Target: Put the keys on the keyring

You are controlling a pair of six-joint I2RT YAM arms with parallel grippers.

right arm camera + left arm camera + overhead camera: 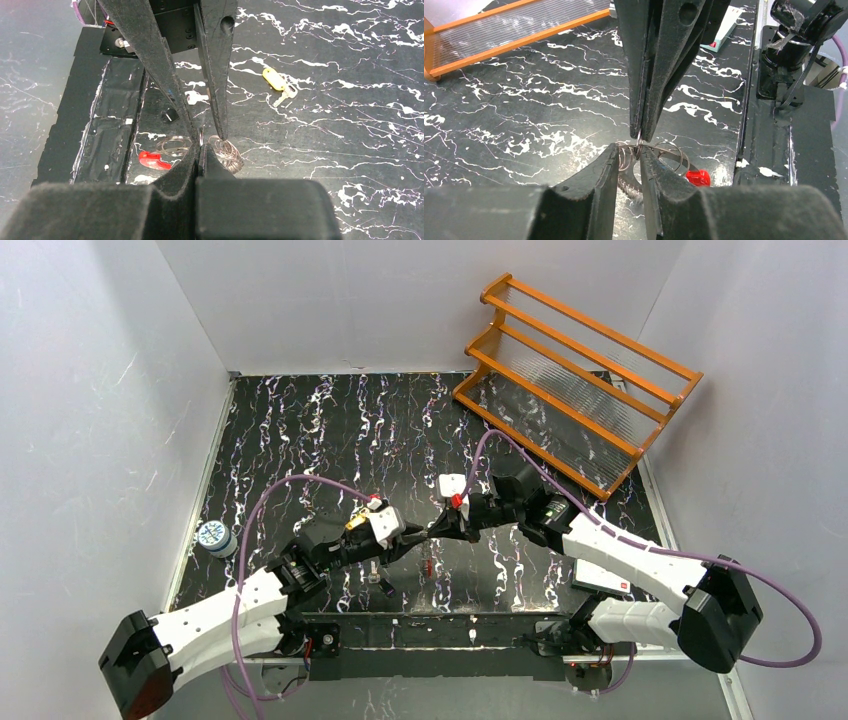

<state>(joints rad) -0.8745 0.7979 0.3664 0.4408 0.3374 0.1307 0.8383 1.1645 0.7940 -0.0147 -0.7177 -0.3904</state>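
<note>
Two robot arms are seen meeting tip to tip over a black tabletop [300, 440] veined with white. The right gripper [200, 152] is closed tight, and a strand of the thin whitish-silver wire keyring [671, 161] is pinched at its fingertips. The left gripper [629, 149] is set nose to nose with it, its fingers parted slightly, one on each side of the pinched wire. Whether the wire is touched by them cannot be told. More coils of the keyring are spread just beneath the two tips, and its short red section [697, 177] is seen low by the tabletop, toward the arm bases. The tiny keys [279, 86], a yellow-gold piece touching a silvery one, are seen lying flat on the tabletop, well apart from both grippers and the keyring. An orange slatted rack [575, 370] is placed in the far right corner.
</note>
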